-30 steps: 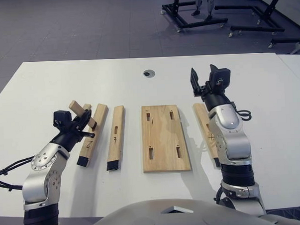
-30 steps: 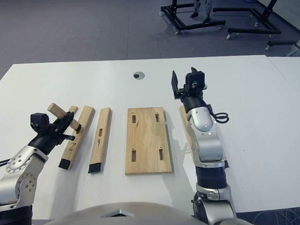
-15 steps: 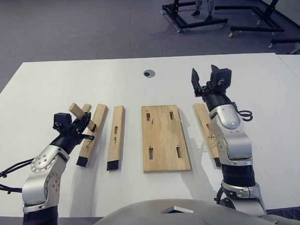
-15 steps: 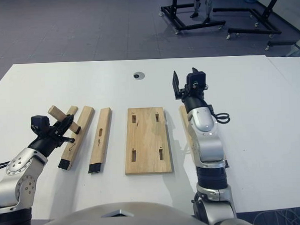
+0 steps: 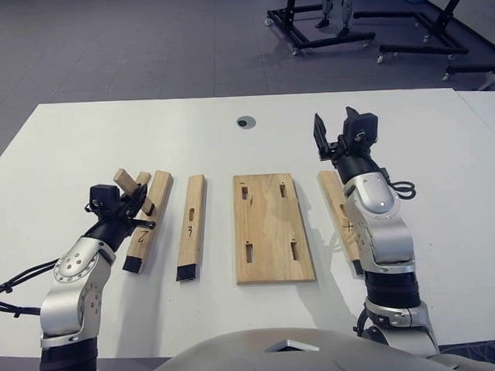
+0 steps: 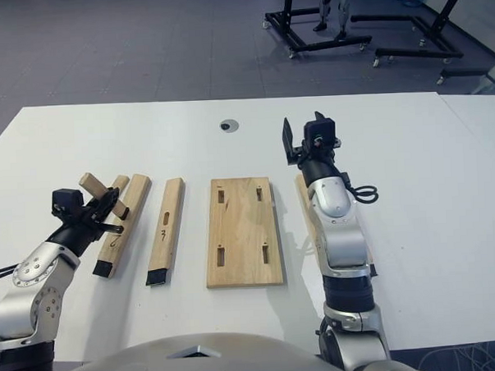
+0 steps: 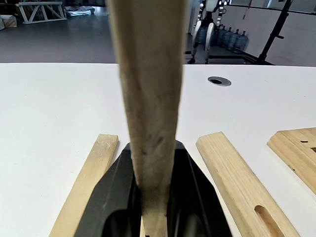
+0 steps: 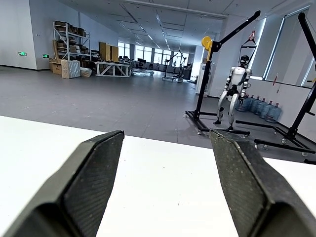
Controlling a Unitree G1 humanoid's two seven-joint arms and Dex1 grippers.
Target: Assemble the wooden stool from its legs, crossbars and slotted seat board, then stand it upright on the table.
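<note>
On the white table (image 5: 65,144) the slotted seat board (image 5: 271,227) lies central, with leg "2" (image 5: 149,218) and leg "3" (image 5: 192,225) to its left and a third leg (image 5: 337,210) to its right. Close up in the left wrist view, the left gripper (image 7: 148,197) clamps a crossbar (image 7: 148,98). The right gripper (image 8: 165,148) is raised with its jaws spread.

Tabletop (image 5: 81,143) plain white; floor (image 5: 143,42) dark grey, tiled. Seat board (image 5: 272,230), outer left leg (image 5: 150,218), inner left leg (image 5: 190,225) and crossbar (image 7: 148,98) all pale natural wood with faint grain. Seat board shows four dark slots, both legs have black ends and dark pen marks; left gripper (image 5: 133,205) and right gripper (image 5: 334,126) matte black.
</note>
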